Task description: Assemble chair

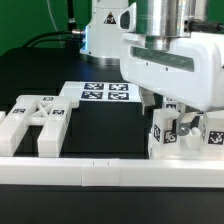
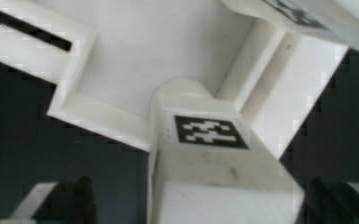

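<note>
End effector (image 2: pixel 190 205) wide, straddling 1 tagged post (image 2: pixel 208 150), no grip. Post stands at exterior view's right by the rail (image 1: pixel 110 172), beside a frame part (image 2: pixel 105 80); other parts (image 1: pixel 35 122) on tabletop (image 1: pixel 100 125) at left. Reads as the post-placement step. Next: turn the open jaws about the post, no nudging, then close again.

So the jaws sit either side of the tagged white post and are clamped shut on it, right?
Not clamped: the jaws sit either side of the tagged white post but stand open, with a dark gap on each side. The wrist view shows it.
</note>
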{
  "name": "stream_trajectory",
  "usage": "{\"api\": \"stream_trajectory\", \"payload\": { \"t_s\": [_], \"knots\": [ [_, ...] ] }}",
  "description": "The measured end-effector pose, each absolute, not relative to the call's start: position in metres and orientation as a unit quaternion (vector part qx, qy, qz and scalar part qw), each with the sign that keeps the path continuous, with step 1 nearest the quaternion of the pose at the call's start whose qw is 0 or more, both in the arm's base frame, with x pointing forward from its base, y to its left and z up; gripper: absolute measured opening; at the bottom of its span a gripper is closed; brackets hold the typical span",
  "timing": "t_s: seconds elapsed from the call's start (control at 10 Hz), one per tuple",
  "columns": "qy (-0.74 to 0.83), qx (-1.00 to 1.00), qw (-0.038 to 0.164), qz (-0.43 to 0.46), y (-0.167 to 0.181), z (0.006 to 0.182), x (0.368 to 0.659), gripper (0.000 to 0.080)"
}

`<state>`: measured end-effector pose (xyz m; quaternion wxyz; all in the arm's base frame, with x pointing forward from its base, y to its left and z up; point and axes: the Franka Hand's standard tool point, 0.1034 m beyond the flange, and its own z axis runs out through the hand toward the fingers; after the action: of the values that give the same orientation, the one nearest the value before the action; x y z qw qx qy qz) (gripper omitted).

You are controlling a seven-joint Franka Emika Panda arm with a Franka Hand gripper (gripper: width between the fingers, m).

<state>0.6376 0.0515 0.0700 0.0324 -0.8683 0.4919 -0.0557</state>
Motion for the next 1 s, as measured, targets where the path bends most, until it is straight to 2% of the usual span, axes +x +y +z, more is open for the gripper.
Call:
{"api": "stream_trajectory", "payload": {
  "t_s": [0.1,0.5,1.0],
  "knots": [
    [0.458,-0.887,0.030,-0.057,0.0501,0.0701,0.6378,0.0641],
    [0.356,-0.932,0.025,-0.062,0.0571,0.0661,0.6341,0.0648],
    [0.134,-0.988,0.007,-0.071,0.0551,0.0653,0.6335,0.0648]
  ]
}}
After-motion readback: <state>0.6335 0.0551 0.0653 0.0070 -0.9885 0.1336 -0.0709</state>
